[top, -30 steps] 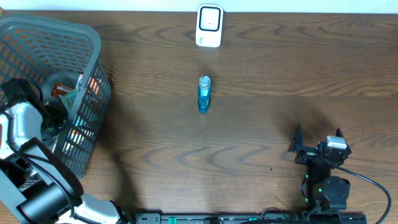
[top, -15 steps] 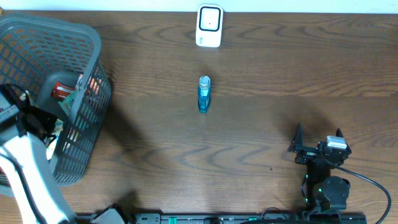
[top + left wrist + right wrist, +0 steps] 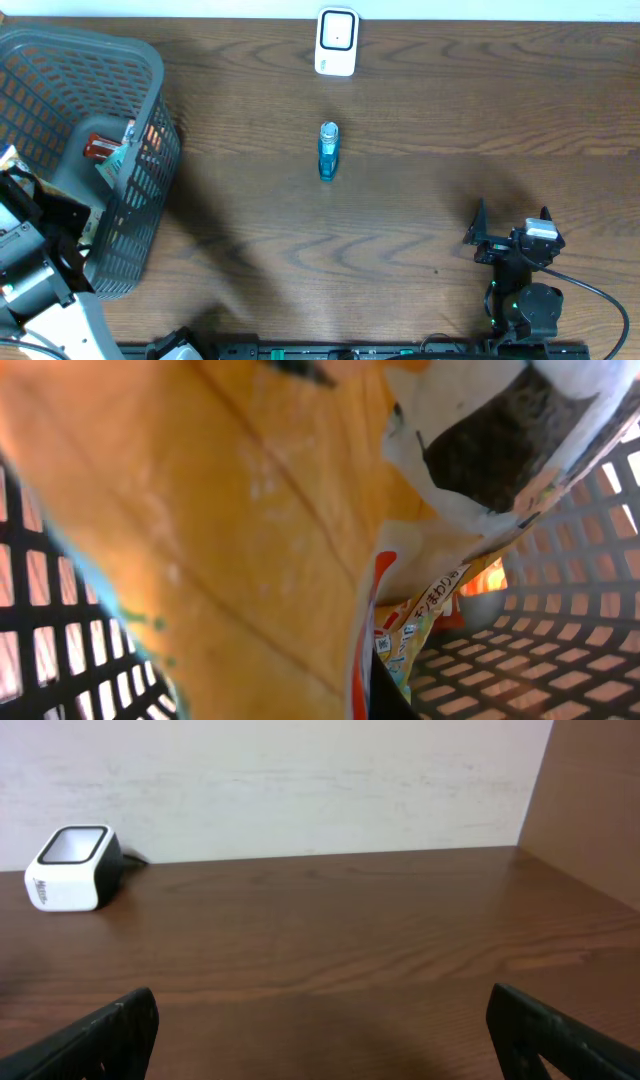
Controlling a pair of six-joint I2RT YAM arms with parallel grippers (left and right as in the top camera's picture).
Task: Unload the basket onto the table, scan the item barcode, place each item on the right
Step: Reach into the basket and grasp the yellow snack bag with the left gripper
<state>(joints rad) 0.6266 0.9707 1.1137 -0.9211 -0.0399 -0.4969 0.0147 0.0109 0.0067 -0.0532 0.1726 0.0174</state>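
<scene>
An orange snack packet (image 3: 230,510) fills most of the left wrist view, pressed close to the camera, with my left gripper (image 3: 365,682) shut on it; only a dark sliver of one finger shows beside its edge. Overhead, my left arm (image 3: 35,245) stands at the near-left side of the grey mesh basket (image 3: 100,50). The white barcode scanner (image 3: 337,42) stands at the far edge of the table, and also shows far left in the right wrist view as the scanner (image 3: 72,868). My right gripper (image 3: 510,225) rests open at the front right, nothing between its fingers (image 3: 110,1035).
A blue bottle (image 3: 328,150) lies mid-table, in front of the scanner. The basket holds a red item (image 3: 100,147) and a green-white packet (image 3: 115,160); another printed packet (image 3: 430,610) shows below the held one. A wall rises behind the table.
My left arm has drawn back toward the front-left edge, away from the basket's middle, and the items inside the basket now show. The right arm has not moved.
</scene>
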